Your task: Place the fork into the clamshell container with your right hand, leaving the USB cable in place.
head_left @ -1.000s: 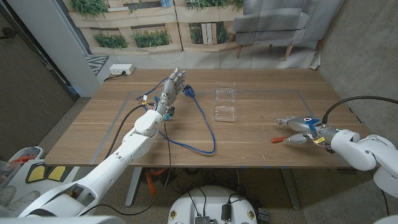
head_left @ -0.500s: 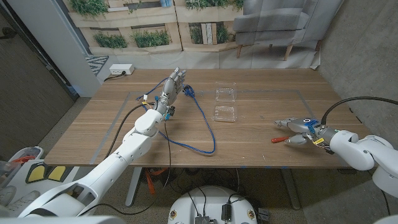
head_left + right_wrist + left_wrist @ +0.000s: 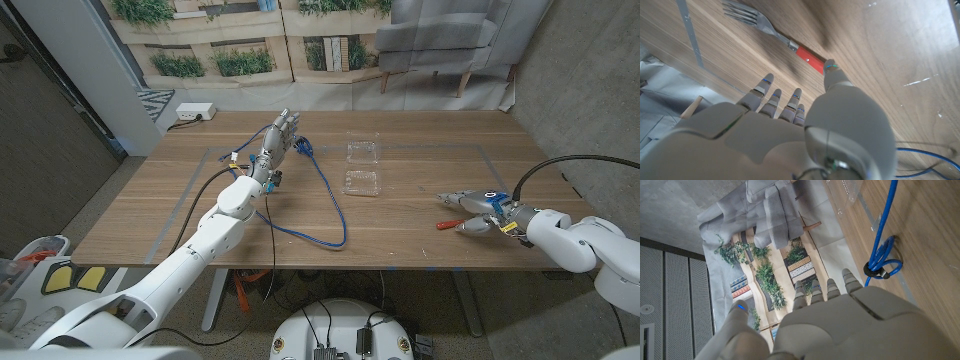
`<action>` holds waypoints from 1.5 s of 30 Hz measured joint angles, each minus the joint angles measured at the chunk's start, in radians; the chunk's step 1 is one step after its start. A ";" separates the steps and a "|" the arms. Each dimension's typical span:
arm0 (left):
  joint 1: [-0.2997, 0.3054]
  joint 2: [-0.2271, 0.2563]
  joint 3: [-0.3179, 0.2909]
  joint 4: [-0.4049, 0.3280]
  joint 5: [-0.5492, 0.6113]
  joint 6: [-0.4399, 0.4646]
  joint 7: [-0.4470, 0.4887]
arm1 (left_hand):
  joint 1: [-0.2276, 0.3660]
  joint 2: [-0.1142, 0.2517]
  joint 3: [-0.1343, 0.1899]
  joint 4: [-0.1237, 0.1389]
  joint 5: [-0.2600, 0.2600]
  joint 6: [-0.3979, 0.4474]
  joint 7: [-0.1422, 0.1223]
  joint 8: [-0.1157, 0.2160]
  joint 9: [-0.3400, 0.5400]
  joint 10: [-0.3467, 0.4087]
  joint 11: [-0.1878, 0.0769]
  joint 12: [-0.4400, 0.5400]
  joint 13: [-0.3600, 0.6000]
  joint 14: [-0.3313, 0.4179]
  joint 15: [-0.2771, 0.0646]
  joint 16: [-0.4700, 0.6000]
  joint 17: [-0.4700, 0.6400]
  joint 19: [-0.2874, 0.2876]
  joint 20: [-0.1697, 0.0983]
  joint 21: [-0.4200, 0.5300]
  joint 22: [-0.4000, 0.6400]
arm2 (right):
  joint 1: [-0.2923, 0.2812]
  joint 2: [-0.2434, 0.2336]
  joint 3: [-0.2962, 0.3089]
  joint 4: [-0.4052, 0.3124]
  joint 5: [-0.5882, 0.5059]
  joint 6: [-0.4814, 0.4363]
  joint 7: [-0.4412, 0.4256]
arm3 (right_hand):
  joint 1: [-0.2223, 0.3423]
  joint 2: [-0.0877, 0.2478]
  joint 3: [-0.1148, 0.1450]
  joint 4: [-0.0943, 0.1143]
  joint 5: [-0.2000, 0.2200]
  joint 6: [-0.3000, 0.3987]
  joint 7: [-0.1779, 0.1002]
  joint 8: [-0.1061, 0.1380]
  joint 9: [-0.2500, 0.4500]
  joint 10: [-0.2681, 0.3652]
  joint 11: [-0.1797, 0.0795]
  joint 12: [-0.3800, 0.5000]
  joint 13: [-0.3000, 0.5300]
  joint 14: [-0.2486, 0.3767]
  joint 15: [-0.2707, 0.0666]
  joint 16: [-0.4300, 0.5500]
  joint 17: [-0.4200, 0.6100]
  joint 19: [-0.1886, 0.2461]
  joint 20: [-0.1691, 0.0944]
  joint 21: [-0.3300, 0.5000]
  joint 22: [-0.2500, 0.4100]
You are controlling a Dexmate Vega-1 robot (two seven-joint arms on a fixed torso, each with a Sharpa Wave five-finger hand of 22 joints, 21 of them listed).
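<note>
Both hands hold nothing: right hand (image 3: 478, 212), fingers apart, hovers at the red-handled fork (image 3: 446, 224); left hand (image 3: 280, 132) spread beside the USB cable (image 3: 330, 195).

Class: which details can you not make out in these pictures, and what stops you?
- Fork: whether the right robot hand touches it; the hand covers it in the head view.
- Container: contents, too small in the head view.
- Cable: cut off at the left wrist view's edge.

No readable text, label, brand, number or sign on anything in view
</note>
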 measured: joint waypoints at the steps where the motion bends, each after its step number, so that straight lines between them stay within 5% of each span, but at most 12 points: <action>1: 0.000 -0.001 0.000 0.000 0.000 0.000 0.000 | 0.000 0.000 0.000 0.000 0.000 0.000 0.000 0.000 0.000 0.000 0.000 0.000 0.000 0.000 0.000 0.000 0.000 0.000 0.000 0.000 0.000 | 0.001 -0.004 -0.003 0.001 0.003 -0.001 -0.002 | 0.000 0.000 0.000 0.000 0.000 0.000 0.000 0.000 0.000 0.002 -0.002 0.000 0.000 0.000 0.000 0.000 0.000 0.000 0.000 0.000 0.000; 16: 0.008 -0.005 0.002 -0.005 0.004 -0.002 0.010 | 0.000 0.000 0.000 0.000 0.000 0.000 0.000 0.000 0.000 0.004 0.004 0.000 0.000 0.000 0.000 0.000 0.000 0.000 0.000 0.000 0.000 | 0.001 -0.032 -0.026 0.012 0.031 -0.014 -0.037 | 0.011 0.011 -0.001 0.007 0.000 0.016 -0.027 0.010 0.000 0.063 -0.009 0.005 -0.004 0.000 0.000 0.004 0.005 -0.003 -0.008 0.000 0.000; 45: 0.039 0.008 -0.004 -0.055 0.009 0.002 0.034 | 0.000 0.000 0.000 0.000 0.000 0.000 0.000 0.000 0.000 0.009 0.009 0.000 0.000 0.000 0.000 0.000 0.002 0.000 0.000 0.000 0.000 | 0.000 -0.078 -0.057 0.025 0.076 -0.031 -0.071 | 0.020 0.037 -0.009 0.014 0.000 0.051 -0.029 0.024 -0.002 0.176 -0.014 0.022 -0.013 0.008 0.000 0.019 0.007 0.000 -0.011 0.001 0.000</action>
